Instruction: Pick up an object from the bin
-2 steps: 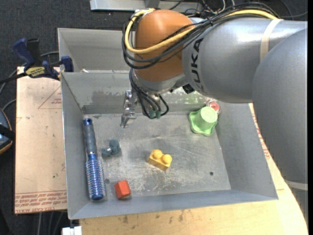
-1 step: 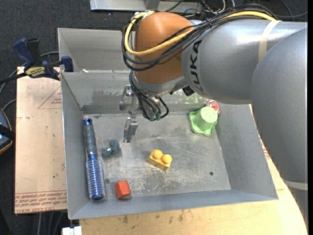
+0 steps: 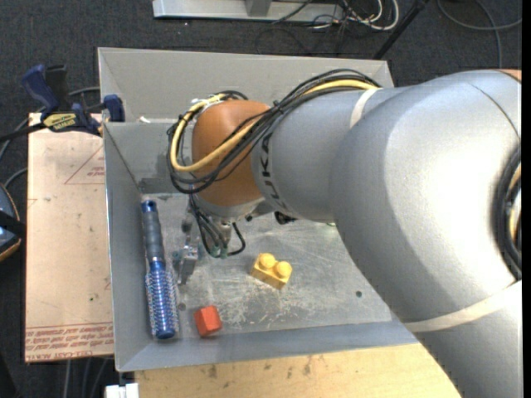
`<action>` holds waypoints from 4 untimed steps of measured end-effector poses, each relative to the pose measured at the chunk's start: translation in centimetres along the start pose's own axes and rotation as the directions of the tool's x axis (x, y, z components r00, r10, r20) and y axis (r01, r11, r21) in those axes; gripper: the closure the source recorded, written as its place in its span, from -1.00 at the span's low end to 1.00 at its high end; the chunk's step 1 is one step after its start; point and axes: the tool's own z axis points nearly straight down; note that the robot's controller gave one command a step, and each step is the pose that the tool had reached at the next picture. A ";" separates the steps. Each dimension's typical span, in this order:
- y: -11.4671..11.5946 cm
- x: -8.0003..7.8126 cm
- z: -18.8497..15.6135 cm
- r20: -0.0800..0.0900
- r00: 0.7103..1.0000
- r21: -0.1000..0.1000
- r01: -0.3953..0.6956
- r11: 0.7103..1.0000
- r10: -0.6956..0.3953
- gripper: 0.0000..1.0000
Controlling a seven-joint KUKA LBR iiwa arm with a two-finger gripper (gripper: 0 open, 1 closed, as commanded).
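Blue hairbrush [image 3: 158, 276] lies lengthwise, bristles toward the near rim [image 3: 249, 348].

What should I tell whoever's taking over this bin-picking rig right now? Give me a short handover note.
Gripper: down low in the left half of the bin, close beside the blue hairbrush. No grasp can be made out.
Things: the blue hairbrush lies along the left wall, bristle end toward the front. A yellow toy brick sits mid-floor, right of the gripper. A small orange-red block lies near the front wall.
Done: the arm is inside the bin.
Left: all three things are on the floor, so the pick and lift are not yet done.
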 end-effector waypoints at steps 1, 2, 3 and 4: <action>-4.3 -0.3 0.3 0.010 1.000 -0.009 -0.017 1.000 0.017 -1.00; 0.9 -0.2 0.2 0.008 0.994 0.001 -0.110 0.994 0.110 -1.00; -8.1 -3.9 -2.3 0.007 0.989 0.004 -0.149 0.989 0.149 -1.00; -13.5 1.5 -2.4 -0.002 0.999 0.004 0.042 0.999 -0.042 -1.00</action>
